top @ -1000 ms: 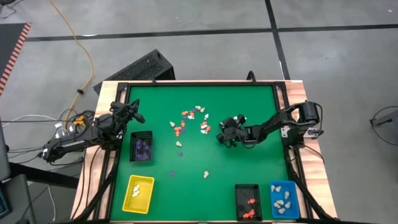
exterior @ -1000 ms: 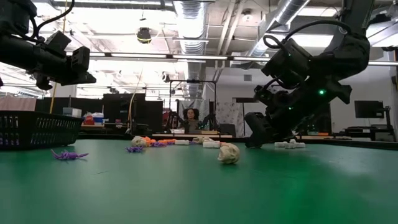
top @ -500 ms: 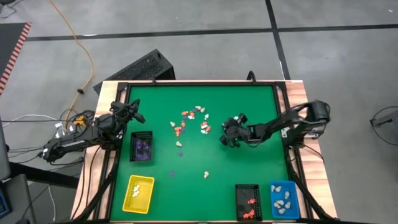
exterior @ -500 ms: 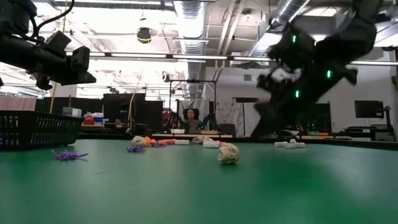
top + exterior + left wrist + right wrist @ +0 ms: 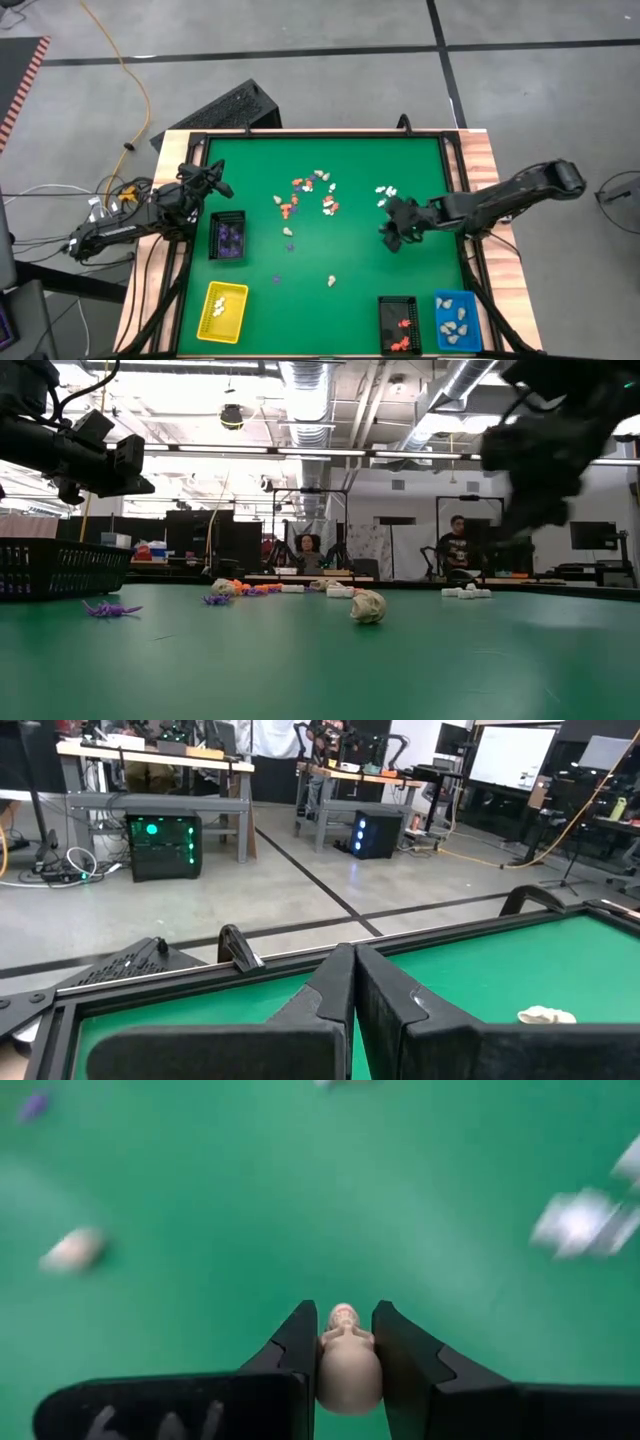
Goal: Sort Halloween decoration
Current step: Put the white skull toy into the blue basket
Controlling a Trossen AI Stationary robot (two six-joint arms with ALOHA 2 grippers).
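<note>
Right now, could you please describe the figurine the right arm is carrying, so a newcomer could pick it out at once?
Start at the green table and follow the right arm to its tool, over the table's right half. Pinched between its two fingers is a cream-beige figurine. It alone is off the table; the others lie loose or in trays.

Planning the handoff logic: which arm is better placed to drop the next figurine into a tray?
Right. The right gripper is shut on a cream-beige figurine, above the mat near the white figurines. The left gripper is shut and empty at the far-left edge.
</note>
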